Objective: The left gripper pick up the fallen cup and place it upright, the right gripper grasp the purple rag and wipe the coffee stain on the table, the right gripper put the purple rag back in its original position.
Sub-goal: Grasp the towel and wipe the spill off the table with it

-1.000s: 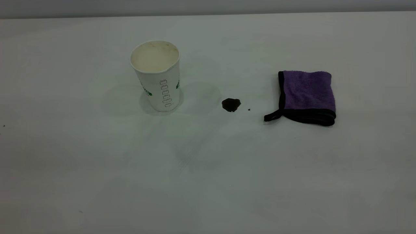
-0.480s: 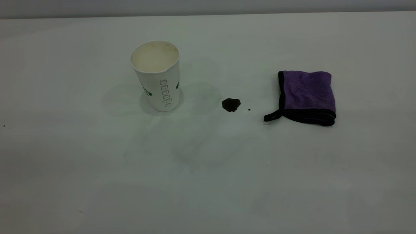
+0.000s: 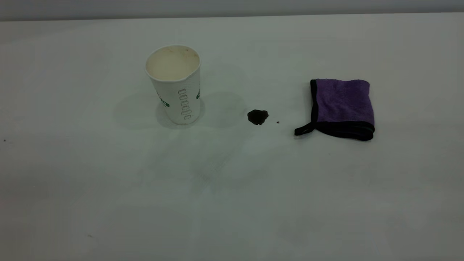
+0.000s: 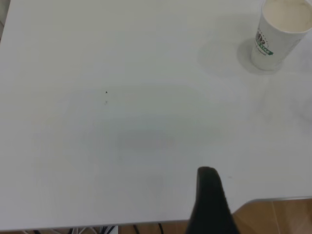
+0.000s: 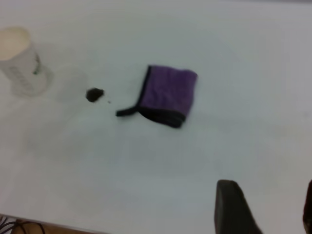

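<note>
The cup (image 3: 176,84) stands upright on the table (image 3: 232,203), left of centre; it also shows in the left wrist view as the cup (image 4: 279,33). The coffee stain (image 3: 257,116) lies between it and the purple rag (image 3: 342,107), which lies folded flat at the right. Neither gripper appears in the exterior view. One black finger (image 4: 210,200) of my left gripper shows near the table's edge, far from the cup, with nothing beside it. My right gripper (image 5: 270,195) hangs open and empty, well short of the rag (image 5: 168,95) and the stain (image 5: 94,94).
A tiny speck (image 3: 277,122) lies just right of the stain. The table's far edge (image 3: 232,16) runs along the back. A table edge with a wooden floor (image 4: 278,217) beyond it shows by the left gripper.
</note>
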`<state>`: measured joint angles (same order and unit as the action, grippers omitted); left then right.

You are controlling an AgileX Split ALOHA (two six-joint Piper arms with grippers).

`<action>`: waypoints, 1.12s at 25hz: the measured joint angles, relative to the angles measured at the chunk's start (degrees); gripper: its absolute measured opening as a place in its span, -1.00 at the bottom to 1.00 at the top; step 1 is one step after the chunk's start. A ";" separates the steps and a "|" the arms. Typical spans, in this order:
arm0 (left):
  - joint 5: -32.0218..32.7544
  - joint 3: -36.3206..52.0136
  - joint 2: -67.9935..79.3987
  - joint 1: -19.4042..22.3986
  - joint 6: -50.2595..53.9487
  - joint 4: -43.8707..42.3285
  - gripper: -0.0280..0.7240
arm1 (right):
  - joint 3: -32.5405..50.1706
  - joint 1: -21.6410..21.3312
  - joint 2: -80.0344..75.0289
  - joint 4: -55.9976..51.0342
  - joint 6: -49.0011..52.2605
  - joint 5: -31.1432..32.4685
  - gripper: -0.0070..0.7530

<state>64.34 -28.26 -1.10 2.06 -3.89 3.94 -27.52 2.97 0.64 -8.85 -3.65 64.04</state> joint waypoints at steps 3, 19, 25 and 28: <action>0.00 0.00 0.00 0.00 0.05 0.00 0.61 | -2.22 0.00 -4.68 -1.16 -2.19 -1.95 0.22; 0.06 0.00 0.00 0.00 0.05 0.00 0.61 | -15.51 2.12 -63.42 -17.26 -31.62 -21.27 0.45; 0.06 0.00 0.00 0.00 0.05 0.00 0.61 | -20.61 8.98 -83.79 -17.72 -33.81 -29.09 0.45; 0.06 0.00 0.00 0.00 0.05 0.00 0.61 | -23.59 9.64 -93.88 -16.91 -33.34 -30.28 0.45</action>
<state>64.40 -28.26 -1.10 2.06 -3.84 3.94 -51.11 12.61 -93.24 -25.76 -36.99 33.75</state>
